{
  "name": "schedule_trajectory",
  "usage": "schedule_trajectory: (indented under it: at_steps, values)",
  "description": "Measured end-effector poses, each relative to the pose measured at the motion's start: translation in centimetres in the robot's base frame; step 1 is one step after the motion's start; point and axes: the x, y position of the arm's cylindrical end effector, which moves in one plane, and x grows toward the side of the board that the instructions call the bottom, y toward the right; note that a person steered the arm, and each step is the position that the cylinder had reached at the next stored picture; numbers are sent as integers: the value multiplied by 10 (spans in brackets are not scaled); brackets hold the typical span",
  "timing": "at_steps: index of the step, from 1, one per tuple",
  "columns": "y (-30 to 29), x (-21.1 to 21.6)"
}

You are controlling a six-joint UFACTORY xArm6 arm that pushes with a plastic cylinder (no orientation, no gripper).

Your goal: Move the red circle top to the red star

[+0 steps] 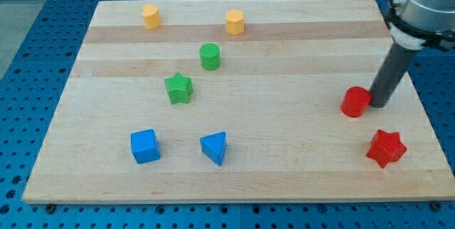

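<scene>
no jaws, my tip [376,105] touching red circle [355,102]; red star [385,148] below; wooden board [284,65], blue pegboard [28,58].

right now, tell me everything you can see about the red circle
The red circle is a short, solid red cylinder with a matte, plastic-looking surface, standing upright on its flat end on the wooden board. It sits near the view's right edge, up and to the left of the red star, with bare board between them. My tip is right against its right side, apparently touching it. Nothing else is near it.
</scene>
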Motion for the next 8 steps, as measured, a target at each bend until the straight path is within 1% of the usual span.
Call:
schedule_trajectory:
  at_steps: [1,2,3,4,5,6,7,8]
  values:
    - [15,25]
    - [-70,27]
    - [-112,30]
    - [-101,19]
    - [-105,1]
    - [-137,-29]
    - [-95,-6]
    - [-73,27]
